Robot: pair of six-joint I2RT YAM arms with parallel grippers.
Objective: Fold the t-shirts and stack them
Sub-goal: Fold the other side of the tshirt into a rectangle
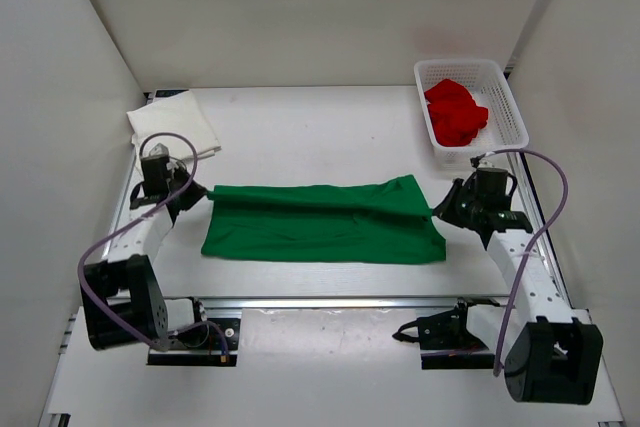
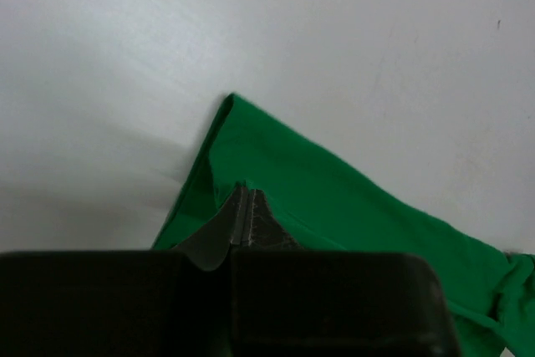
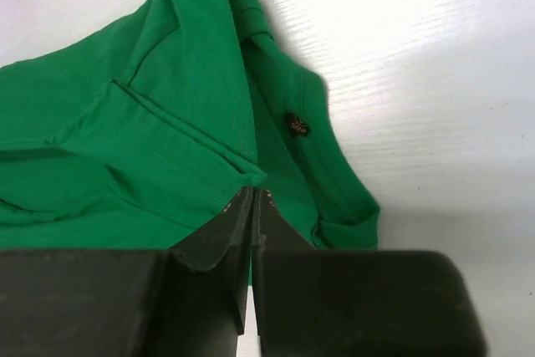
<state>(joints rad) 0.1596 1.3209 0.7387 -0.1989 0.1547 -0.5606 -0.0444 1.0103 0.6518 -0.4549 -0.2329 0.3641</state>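
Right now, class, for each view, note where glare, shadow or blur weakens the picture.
Top external: evenly lit, sharp. Left wrist: jaws dark and blurred; soft shadow on the table beside the green shirt. Right wrist: glare whitens the table; jaws dark.

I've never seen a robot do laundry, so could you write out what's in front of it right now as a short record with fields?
green t-shirt: spread across the middle of the table, a lifted edge pulled taut between the two grippers
left gripper: shut on the green t-shirt's left end
right gripper: shut on the green t-shirt's right end
white t-shirt: folded, far left corner
red t-shirt: crumpled inside the white mesh basket, far right corner
stack: not yet begun
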